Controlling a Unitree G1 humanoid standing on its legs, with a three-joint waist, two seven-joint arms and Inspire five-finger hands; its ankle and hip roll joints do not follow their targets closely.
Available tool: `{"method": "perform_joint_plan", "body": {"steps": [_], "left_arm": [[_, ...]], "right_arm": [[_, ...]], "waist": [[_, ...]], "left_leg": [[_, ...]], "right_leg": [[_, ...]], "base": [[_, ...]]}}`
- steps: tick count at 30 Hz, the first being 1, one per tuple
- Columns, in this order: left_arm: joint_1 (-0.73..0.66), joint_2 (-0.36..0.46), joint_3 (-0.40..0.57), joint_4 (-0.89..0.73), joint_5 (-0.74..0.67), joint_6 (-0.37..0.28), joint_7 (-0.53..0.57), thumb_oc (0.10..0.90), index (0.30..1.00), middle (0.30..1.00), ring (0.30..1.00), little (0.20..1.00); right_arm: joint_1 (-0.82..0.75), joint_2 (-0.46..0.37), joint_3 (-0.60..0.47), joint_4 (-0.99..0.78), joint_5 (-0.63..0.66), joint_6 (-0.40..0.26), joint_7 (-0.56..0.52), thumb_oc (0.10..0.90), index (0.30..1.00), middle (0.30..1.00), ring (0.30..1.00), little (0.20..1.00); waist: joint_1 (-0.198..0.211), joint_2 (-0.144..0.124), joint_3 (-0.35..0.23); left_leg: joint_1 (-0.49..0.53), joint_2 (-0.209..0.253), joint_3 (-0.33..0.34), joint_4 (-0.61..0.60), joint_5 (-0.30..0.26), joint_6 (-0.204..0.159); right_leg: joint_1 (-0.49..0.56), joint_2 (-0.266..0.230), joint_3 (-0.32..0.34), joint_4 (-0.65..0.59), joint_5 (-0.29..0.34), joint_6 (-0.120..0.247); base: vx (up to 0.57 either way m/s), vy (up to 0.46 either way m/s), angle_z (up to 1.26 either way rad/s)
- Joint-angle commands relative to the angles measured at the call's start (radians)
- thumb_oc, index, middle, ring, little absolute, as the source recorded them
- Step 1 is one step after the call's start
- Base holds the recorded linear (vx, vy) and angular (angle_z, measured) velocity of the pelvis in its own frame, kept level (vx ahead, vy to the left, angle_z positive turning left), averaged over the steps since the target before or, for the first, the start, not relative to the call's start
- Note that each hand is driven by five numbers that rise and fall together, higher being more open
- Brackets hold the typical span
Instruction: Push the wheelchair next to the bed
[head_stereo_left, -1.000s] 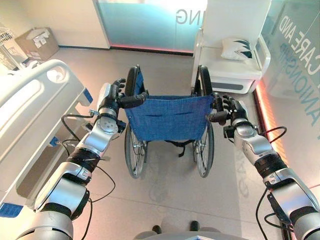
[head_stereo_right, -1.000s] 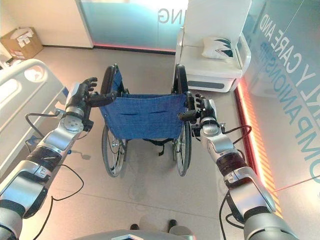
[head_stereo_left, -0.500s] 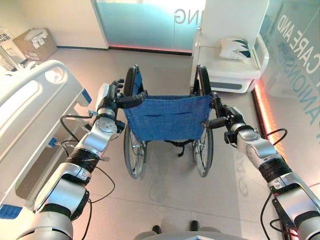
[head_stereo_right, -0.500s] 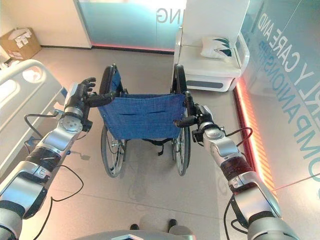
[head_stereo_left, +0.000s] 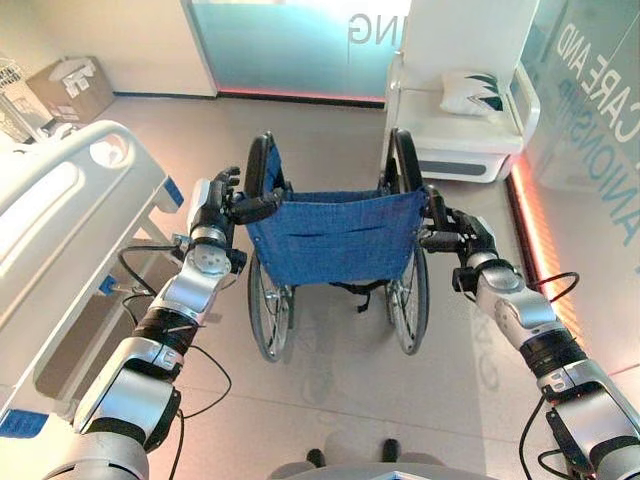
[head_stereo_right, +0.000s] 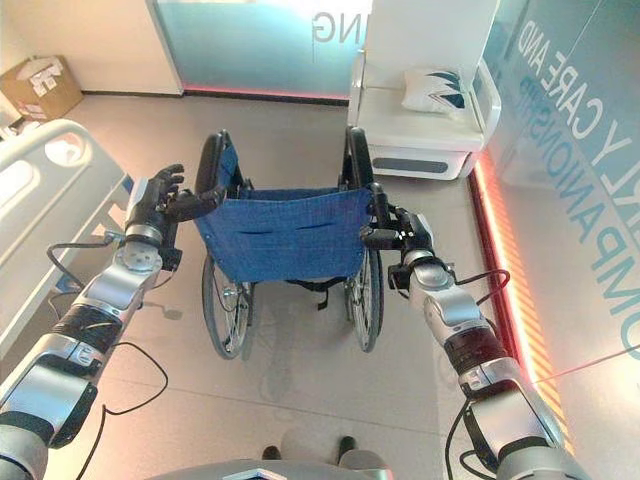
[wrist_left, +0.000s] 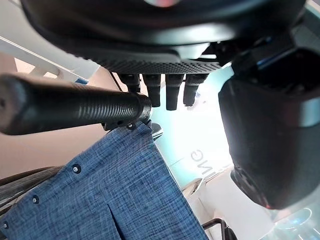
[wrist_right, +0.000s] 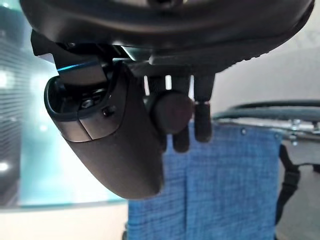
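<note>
Left eye view: right hand (head_stereo_left: 470, 240) gripping wheelchair (head_stereo_left: 335, 236) right push handle; left hand (head_stereo_left: 211, 203) resting relaxed against left handle, bed (head_stereo_left: 60, 215) sitting left of wheelchair

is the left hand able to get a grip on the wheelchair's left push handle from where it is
Probably yes: the left hand is already at the left push handle, fingers straight beside the grip, nothing between them. It first needs to shift to bring the grip between thumb and fingers, then curl.

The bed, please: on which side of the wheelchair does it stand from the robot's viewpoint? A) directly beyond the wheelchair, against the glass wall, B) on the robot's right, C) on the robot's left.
C: the white bed lies along the left of the head views, beside the left hand, while the wheelchair sits centred ahead.
</note>
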Motion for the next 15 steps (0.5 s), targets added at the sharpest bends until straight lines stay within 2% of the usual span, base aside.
{"method": "perform_joint_plan", "body": {"steps": [1,9,13,15], "left_arm": [[-0.029,0.015,0.015,0.058,-0.01,-0.035,0.021,0.8,0.9,0.9,0.9,0.9],[-0.021,0.017,0.019,0.061,-0.008,-0.028,0.005,0.8,0.9,0.9,0.9,0.9],[-0.016,0.018,0.019,0.066,-0.065,0.011,-0.041,0.8,0.9,0.9,0.9,0.9],[-0.015,0.007,0.023,0.076,-0.13,0.052,-0.071,0.8,0.9,0.9,0.9,0.9]], "right_arm": [[-0.075,0.025,-0.04,-0.186,-0.095,-0.243,0.003,0.4,0.3,0.3,0.3,0.3],[-0.062,0.02,-0.043,-0.183,-0.092,-0.241,0.005,0.4,0.3,0.3,0.3,0.3],[-0.062,0.019,-0.045,-0.177,-0.087,-0.25,0.004,0.4,0.3,0.3,0.3,0.3],[-0.07,0.019,-0.042,-0.171,-0.088,-0.243,0.006,0.4,0.3,0.3,0.3,0.3]], "waist": [[0.0,-0.019,-0.056],[-0.003,-0.016,-0.056],[-0.002,-0.014,-0.056],[-0.001,-0.013,-0.057]], "left_leg": [[-0.043,-0.068,0.037,0.018,-0.056,-0.001],[-0.038,-0.069,0.04,0.018,-0.057,-0.002],[-0.039,-0.07,0.04,0.018,-0.057,-0.002],[-0.037,-0.07,0.04,0.017,-0.057,-0.002]], "right_leg": [[-0.035,-0.024,-0.034,0.055,-0.023,0.053],[-0.033,-0.026,-0.037,0.056,-0.025,0.055],[-0.032,-0.027,-0.039,0.055,-0.025,0.056],[-0.03,-0.027,-0.042,0.054,-0.025,0.057]], "base": [[0.0,0.0,0.0],[0.0,0.0,0.0],[0.0,0.0,0.0],[0.0,0.0,0.0]]}}
